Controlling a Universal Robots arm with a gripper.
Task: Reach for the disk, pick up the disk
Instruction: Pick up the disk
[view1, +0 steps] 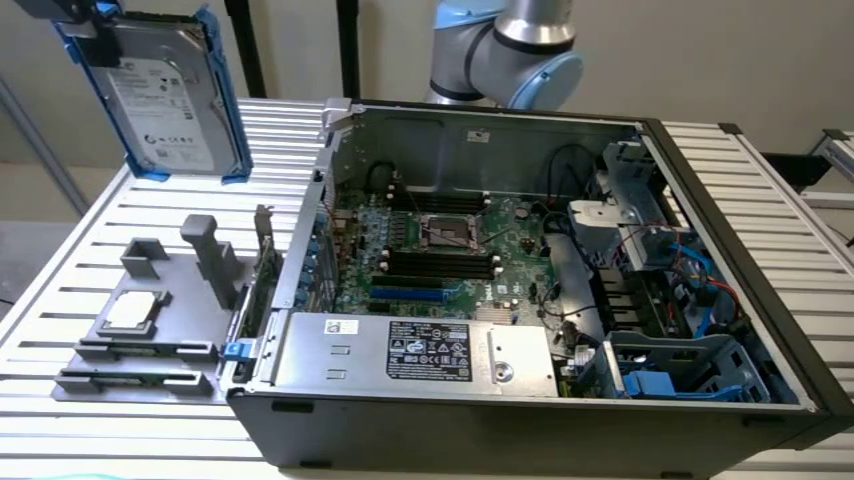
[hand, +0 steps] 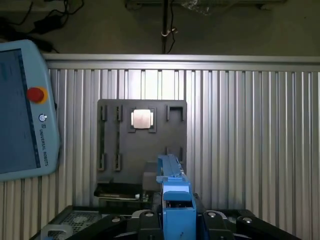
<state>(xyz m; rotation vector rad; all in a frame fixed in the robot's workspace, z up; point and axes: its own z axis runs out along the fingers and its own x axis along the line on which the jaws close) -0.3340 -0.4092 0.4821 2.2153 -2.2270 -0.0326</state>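
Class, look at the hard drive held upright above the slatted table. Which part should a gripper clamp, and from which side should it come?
Take the disk at its upper short end, coming from above. It stands upright and is thin, so jaws can close across its two flat faces over the blue bracket. The gripper clamps it there now.

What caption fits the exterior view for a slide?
Gripper holds the disk above the table, beside the open computer case.

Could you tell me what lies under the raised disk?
Below the disk, held by the gripper, sits a grey tray with a square chip on the slatted table. The disk hides part of it.
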